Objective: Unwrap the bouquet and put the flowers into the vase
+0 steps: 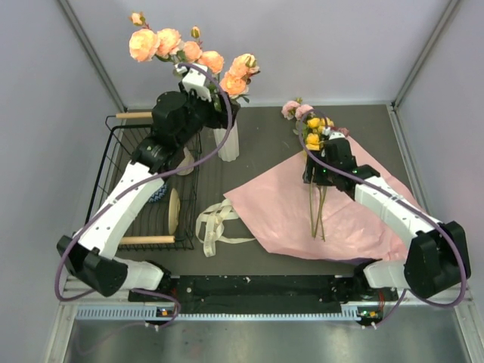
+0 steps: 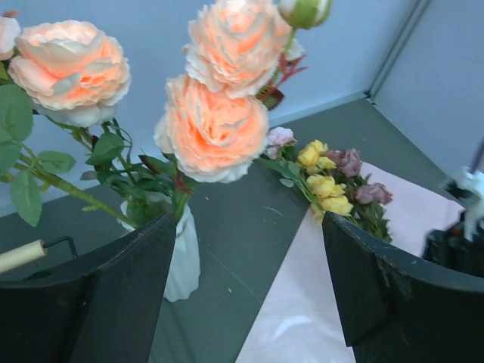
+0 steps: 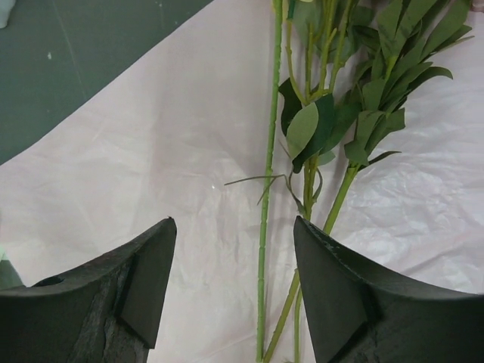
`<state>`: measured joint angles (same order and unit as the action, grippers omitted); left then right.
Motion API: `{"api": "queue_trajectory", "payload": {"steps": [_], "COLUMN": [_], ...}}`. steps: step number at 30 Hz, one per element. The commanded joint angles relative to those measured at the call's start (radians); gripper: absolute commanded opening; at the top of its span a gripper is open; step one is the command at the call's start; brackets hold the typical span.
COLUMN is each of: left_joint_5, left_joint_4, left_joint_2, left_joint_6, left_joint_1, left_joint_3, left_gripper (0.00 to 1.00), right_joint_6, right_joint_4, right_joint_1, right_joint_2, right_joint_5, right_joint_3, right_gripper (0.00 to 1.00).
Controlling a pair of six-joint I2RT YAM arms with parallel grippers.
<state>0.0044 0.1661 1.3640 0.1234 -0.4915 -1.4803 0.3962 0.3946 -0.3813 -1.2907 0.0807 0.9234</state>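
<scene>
Your right gripper hangs open and empty over the stems on the paper, 4 o'clock from the vase. Centre every stem before closing. Your left gripper gapes wide, empty, beside the vase's roses.

Peach roses stand in the white vase; yellow and mauve roses lie on unfolded pink wrap.

Peach long-stemmed roses; tall white ribbed vase; yellow and mauve green-stemmed roses; pale pink paper sheet; cream ribbon.
</scene>
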Motion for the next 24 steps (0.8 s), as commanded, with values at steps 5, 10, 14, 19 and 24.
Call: {"api": "queue_trajectory", "payload": {"steps": [5, 10, 14, 19, 24], "left_joint_5": [0.314, 0.474, 0.635, 0.697, 0.707], "left_joint_4": [-0.056, -0.12, -0.204, -0.277, -0.275], "left_joint_2": [-0.147, -0.137, -0.105, -0.08, -0.062], "left_joint_6": [0.093, 0.195, 0.312, 0.375, 0.377], "left_joint_1": [0.002, 0.002, 0.001, -0.005, -0.012], "left_joint_3": [0.1, 0.175, 0.224, 0.241, 0.219], "left_gripper": [0.81, 0.75, 0.75, 0.79, 0.79], "right_joint_6": [0.004, 0.004, -0.003, 0.0, 0.001], "right_joint_4": [0.033, 0.026, 0.006, -0.036, -0.054], "right_joint_1": [0.031, 0.032, 0.032, 0.032, 0.032], "right_joint_2": [-0.108, -0.212, -0.263, -0.295, -0.351], "right_joint_5": [0.085, 0.013, -0.016, -0.021, -0.002], "right_joint_3": [0.077, 0.1, 0.092, 0.057, 0.045], "right_gripper": [0.51, 0.34, 0.27, 0.27, 0.3]}}
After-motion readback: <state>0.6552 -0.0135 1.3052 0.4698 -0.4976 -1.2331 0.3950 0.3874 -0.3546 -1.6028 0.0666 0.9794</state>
